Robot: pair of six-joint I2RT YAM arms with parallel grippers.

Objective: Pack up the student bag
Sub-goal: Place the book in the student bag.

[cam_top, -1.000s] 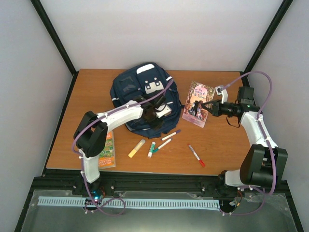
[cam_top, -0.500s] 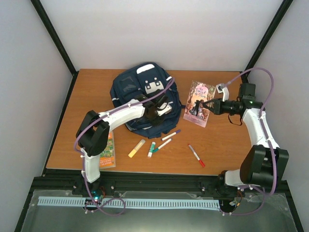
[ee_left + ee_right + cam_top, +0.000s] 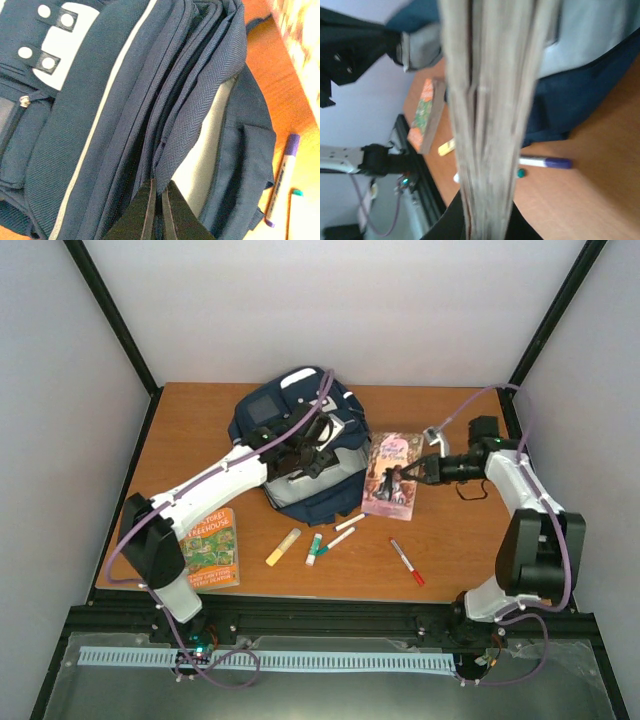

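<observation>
The student bag [image 3: 290, 420] is navy with thin white stripes and a white patch; it lies at the back middle of the table. My left gripper [image 3: 303, 460] is shut on the fabric edge of the bag's opening [image 3: 185, 135] and lifts it, showing the pale lining [image 3: 210, 150]. My right gripper [image 3: 418, 472] is shut on a pink-covered book [image 3: 390, 475] and holds it tilted just right of the bag. In the right wrist view the book's page edges [image 3: 490, 110] fill the middle, between the fingers.
An orange book [image 3: 208, 547] lies at the front left. A yellow marker [image 3: 283, 546], a green marker [image 3: 314, 548], a teal pen [image 3: 338, 539], a purple-capped marker [image 3: 349, 523] and a red pen [image 3: 406, 561] lie in front of the bag.
My left arm has stretched back and pulled the bag's opening up and away. My right gripper has carried the pink book left, toward the bag.
</observation>
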